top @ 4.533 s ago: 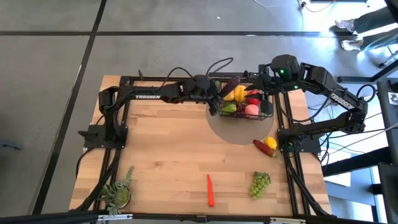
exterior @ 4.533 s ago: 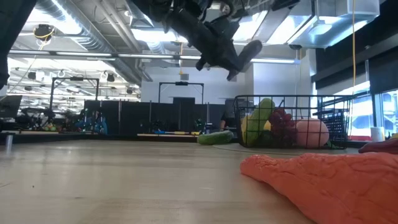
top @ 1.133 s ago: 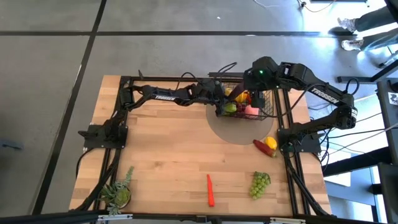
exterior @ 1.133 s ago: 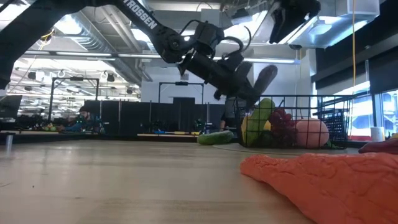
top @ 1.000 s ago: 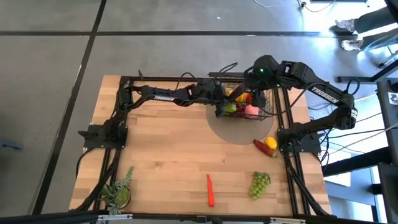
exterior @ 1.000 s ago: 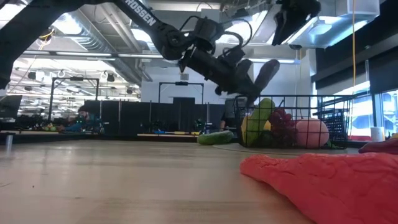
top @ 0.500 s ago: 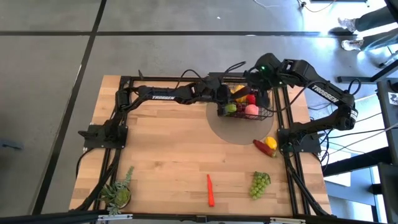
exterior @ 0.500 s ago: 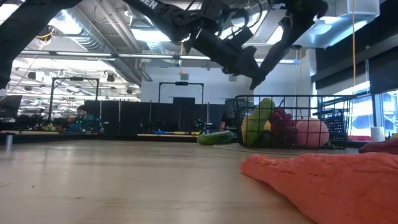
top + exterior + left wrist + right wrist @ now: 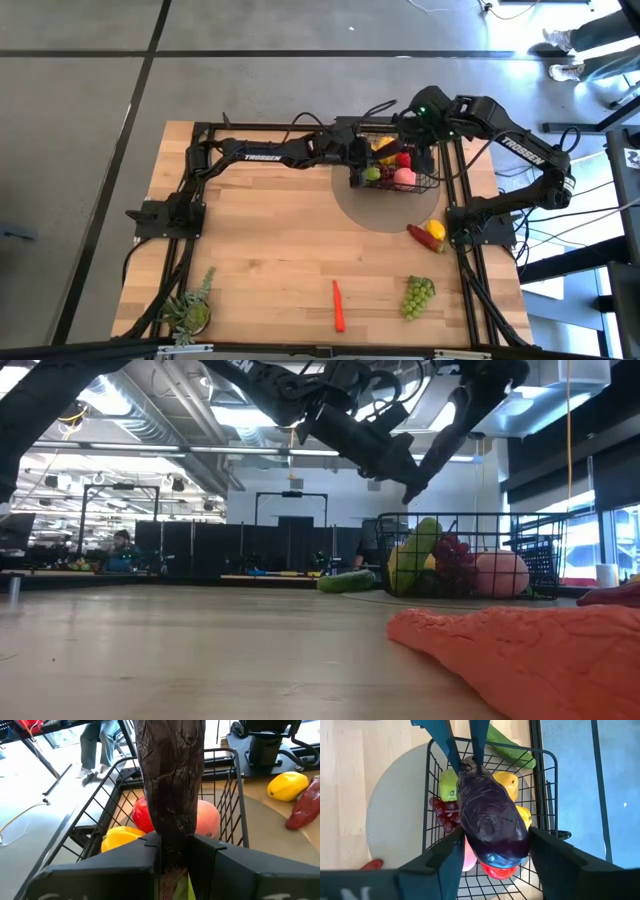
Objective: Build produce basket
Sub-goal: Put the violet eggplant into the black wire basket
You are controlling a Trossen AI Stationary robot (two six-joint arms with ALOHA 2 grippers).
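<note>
Raised above wire-mesh basket (image 9: pixel 395 172), left gripper (image 9: pixel 176 851) clamps wrinkled eggplant (image 9: pixel 171 780).

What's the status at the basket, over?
Left pincer shut on eggplant, above basket. Right pincer open, straddling eggplant. No obstruction seen.

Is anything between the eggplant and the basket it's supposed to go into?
No visible barrier: the eggplant, shut in the left gripper with the right gripper's fingers on either side, hangs over the open-topped basket. Below lie only produce items: the grapes, yellow pepper and peach.
</note>
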